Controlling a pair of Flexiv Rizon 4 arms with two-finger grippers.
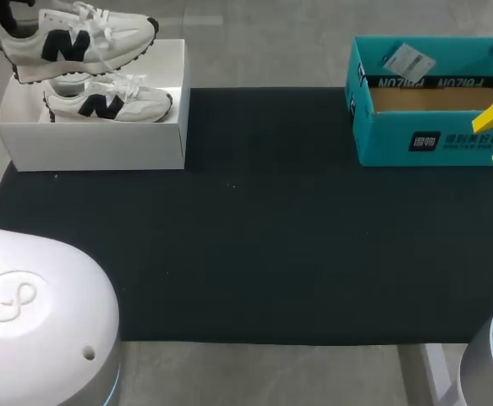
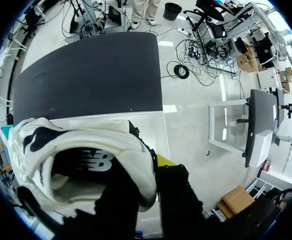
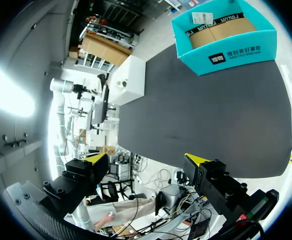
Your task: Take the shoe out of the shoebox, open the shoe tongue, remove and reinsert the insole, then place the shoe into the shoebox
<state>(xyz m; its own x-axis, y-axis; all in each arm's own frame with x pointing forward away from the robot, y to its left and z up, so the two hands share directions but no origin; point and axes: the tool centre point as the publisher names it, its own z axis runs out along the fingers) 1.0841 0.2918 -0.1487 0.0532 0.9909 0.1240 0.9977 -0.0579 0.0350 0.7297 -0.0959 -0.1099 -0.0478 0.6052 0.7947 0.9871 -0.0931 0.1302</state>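
shoe up over the white box

the shoe (image 1: 77, 38) is white with a black letter on its side. it is in the upper left of the head view, up in the air above the white box (image 1: 94, 148). the left claw (image 2: 148, 200) is pinching the shoe at its back rim, in the far upper left corner. in the left wrist view the shoe's open top and dark inside sit right at the claw.

a second shoe (image 1: 106, 103) lies in the white box, under the first one.

the right claw (image 3: 148, 160) is spread wide with nothing in it. in the head view it is at the right edge, just beside the teal box (image 1: 432, 139). that box is open and has a white tag (image 1: 408, 61) in it.

both boxes sit at the far edge of the black mat (image 1: 246, 254).
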